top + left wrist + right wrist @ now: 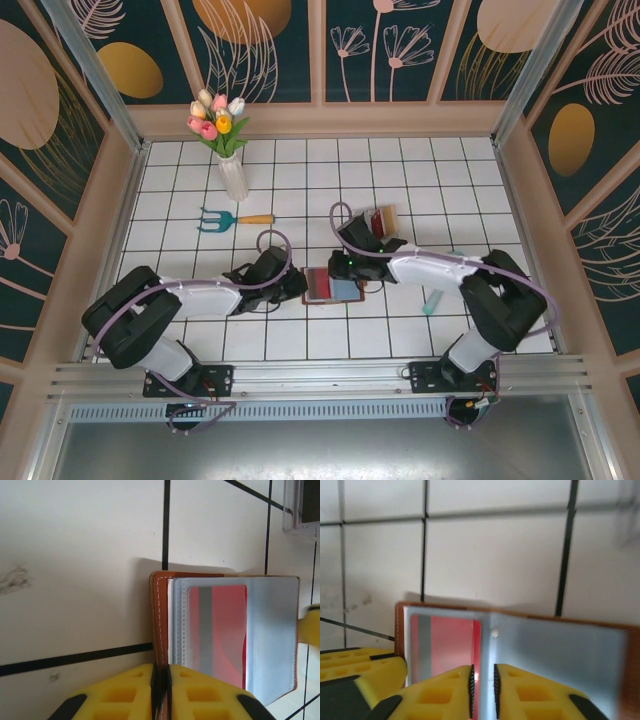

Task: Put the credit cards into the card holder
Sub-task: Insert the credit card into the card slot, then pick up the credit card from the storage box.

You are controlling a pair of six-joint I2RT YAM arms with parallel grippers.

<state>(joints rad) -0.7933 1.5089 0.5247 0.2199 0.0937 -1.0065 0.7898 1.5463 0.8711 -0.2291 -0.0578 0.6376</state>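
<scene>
Brown leather card holder (pixel 330 285) open, red card (pixel 225 625) sleeved inside, left edge between the left gripper's loosening jaws, clear sleeve (pixel 555 660) by right gripper (pixel 482 672).

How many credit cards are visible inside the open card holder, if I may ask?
1: a red card in a clear sleeve of the open card holder. More may be hidden behind other sleeves.

Bright, even light; blurry wrist views.
</scene>
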